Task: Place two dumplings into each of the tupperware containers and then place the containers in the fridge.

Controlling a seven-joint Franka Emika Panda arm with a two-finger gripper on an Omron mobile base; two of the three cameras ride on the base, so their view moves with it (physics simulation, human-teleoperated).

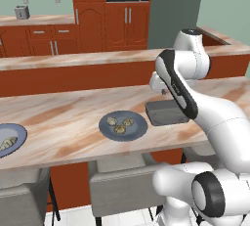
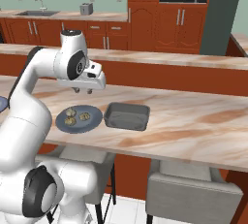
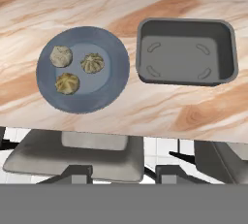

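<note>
Hand view looks straight down on the marbled bench (image 3: 160, 106): three dumplings (image 3: 80, 69) sit clustered on a round blue-grey plate (image 3: 111, 85), and just beside it lies an empty tupperware container (image 3: 186, 52), its long axis running along the bench. The fingers (image 2: 83, 91) hang above the bench behind the plate, holding nothing; whether they stand apart cannot be told. The dumplings lie below and slightly toward the bench's near edge. They look tan, pleated and lumpy.
</note>
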